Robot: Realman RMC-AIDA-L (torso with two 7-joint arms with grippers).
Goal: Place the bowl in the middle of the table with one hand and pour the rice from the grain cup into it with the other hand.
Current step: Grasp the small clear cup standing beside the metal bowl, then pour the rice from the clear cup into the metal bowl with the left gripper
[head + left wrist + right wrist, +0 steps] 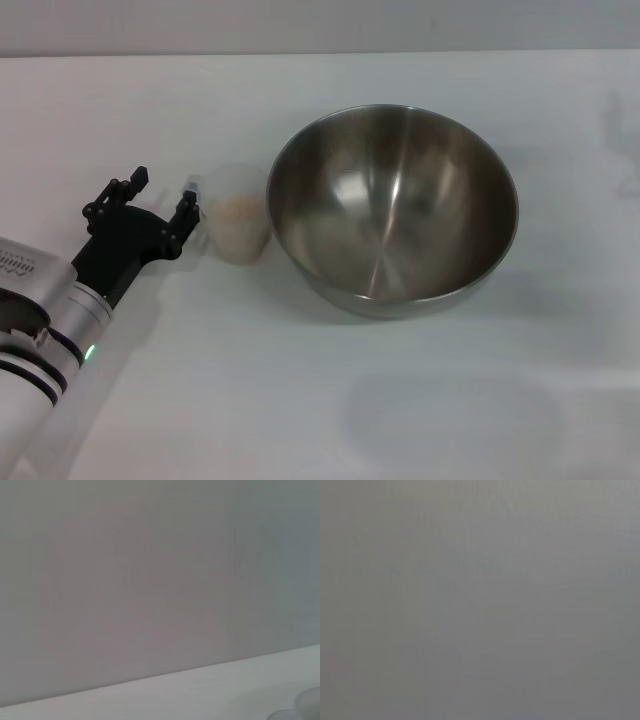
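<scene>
The steel bowl [392,210] stands empty on the white table [300,400], about mid-table, slightly right of centre. The transparent grain cup [238,215] stands upright just left of the bowl, holding pale rice [238,208]. Its handle points left. My left gripper [162,197] is open, just left of the cup, with one finger [186,210] close to the handle and nothing between the fingers. My right gripper is out of view. The left wrist view shows a plain wall, a strip of table [200,695] and part of the cup in the bottom right corner. The right wrist view shows plain grey.
The table's far edge [320,54] meets a grey wall at the back. A faint shadow lies on the table at the front right [450,420].
</scene>
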